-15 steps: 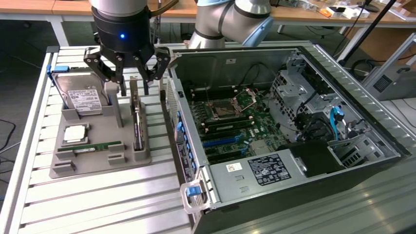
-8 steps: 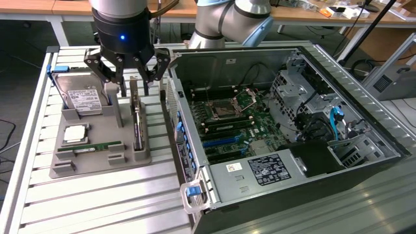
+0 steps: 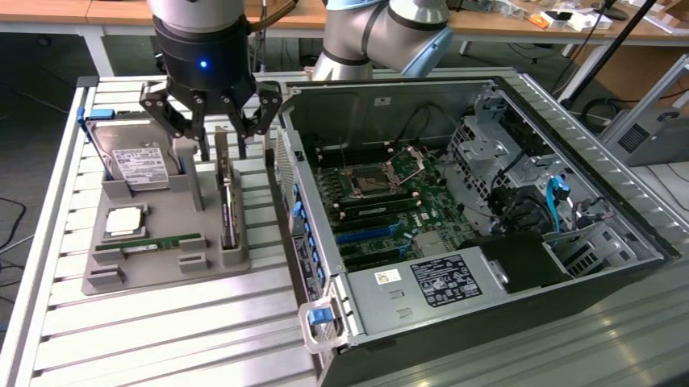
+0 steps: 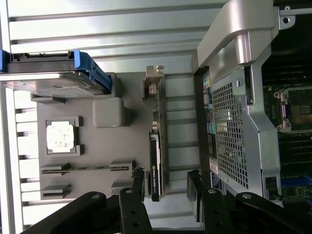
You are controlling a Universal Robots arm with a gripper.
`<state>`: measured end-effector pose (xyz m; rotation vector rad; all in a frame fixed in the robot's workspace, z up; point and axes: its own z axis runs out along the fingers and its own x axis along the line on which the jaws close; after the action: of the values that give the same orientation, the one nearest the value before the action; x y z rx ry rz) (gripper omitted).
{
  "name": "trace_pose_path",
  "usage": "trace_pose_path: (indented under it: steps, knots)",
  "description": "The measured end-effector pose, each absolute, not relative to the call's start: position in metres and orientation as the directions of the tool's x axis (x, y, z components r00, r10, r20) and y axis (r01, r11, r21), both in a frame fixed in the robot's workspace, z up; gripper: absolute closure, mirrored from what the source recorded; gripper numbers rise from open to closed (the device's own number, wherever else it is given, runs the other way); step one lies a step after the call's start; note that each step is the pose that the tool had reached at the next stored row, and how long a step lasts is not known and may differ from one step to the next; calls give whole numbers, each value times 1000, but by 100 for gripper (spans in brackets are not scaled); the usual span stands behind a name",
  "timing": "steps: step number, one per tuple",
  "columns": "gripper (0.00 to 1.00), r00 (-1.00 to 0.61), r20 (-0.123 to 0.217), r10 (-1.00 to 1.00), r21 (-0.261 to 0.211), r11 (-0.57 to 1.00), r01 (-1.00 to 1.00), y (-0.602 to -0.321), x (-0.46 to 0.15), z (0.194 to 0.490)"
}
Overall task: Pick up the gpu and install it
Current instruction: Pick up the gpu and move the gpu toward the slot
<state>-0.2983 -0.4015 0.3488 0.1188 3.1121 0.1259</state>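
On the slatted table [image 3: 161,339] the open gripper [image 3: 221,147] hangs over the gpu [image 3: 226,197] upright in the grey tray [image 3: 161,270]: approach step, I judge, needing a straight descent astride it.

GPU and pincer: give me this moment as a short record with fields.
gpu: standing on edge in a slot of the gray tray, not lifted
pincer: open, held above the gpu, not closed on it
also in tray: hard drive, RAM stick
computer case: open, beside the tray

Gpu [image 3: 227,201] on edge in tray [image 3: 161,268], between hard drive [image 3: 138,159] and case [image 3: 586,145].
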Motion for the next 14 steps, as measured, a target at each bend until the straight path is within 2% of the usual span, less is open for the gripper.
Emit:
trace_pose_path:
  steps: [14]
  knots:
    - [52,-997,-22,77,83,994,75,-402,-298,344]
